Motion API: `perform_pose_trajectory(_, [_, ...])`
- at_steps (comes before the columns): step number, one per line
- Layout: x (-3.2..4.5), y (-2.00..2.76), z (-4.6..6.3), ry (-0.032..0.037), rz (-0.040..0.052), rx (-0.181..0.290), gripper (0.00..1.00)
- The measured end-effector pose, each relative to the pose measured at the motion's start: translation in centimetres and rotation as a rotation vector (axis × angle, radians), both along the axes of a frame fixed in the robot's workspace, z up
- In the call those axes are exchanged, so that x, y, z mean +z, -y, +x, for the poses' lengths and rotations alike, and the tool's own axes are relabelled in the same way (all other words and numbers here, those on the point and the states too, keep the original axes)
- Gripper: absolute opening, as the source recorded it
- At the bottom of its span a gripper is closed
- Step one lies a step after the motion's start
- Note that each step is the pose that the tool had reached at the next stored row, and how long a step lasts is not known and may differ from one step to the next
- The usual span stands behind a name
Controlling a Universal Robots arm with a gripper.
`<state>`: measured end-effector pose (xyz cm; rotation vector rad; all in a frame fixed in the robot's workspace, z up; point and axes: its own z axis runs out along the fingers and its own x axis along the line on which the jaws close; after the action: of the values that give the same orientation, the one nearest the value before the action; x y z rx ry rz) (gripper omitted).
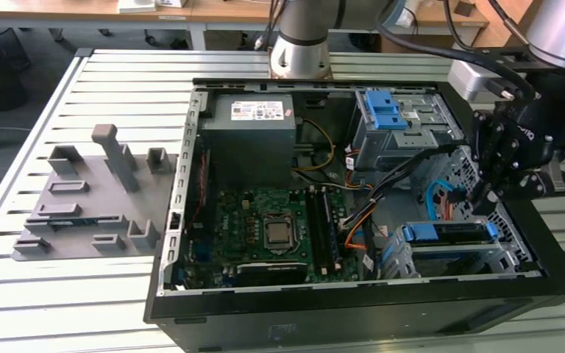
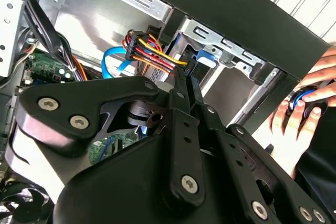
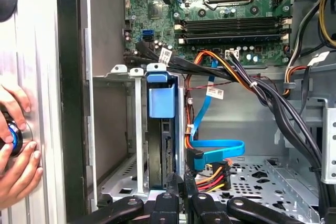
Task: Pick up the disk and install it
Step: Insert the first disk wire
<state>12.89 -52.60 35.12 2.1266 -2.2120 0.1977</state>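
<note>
The blue-framed silver-grey disk sits upright in the metal drive cage; the black tool, fingers narrow, grips something beside it.

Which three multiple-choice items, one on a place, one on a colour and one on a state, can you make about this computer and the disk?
1. Where does the disk sit?
A) on the grey tray outside
B) in the drive cage
C) on the power supply

2. What colour is the flat data cable beside the disk?
A) white
B) green
C) blue

3. How is the computer case?
A) open
B) closed
C) upside down

Answers:
1 B, its blue handle stands at the cage's mouth.
2 C, it loops blue beside the cage.
3 A, the motherboard lies bare.
</note>
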Motion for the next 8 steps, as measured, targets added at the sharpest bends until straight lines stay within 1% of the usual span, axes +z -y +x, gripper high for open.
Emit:
perform_pose_trajectory(2, [0.00, 0.13, -0.06, 0.0012, 0.0001, 0.000, 0.16])
perform_pose_trajectory(4, [0.00, 0.22, -0.18, 0.0038, 0.0007, 0.000, 0.16])
perform_pose_trajectory(6, [0.00, 0.26, -0.39, 0.0079, 0.0022, 0.001, 0.16])
perform_pose_trajectory(8, [0.00, 0.28, -0.67, 0.0143, 0.0033, 0.002, 0.16])
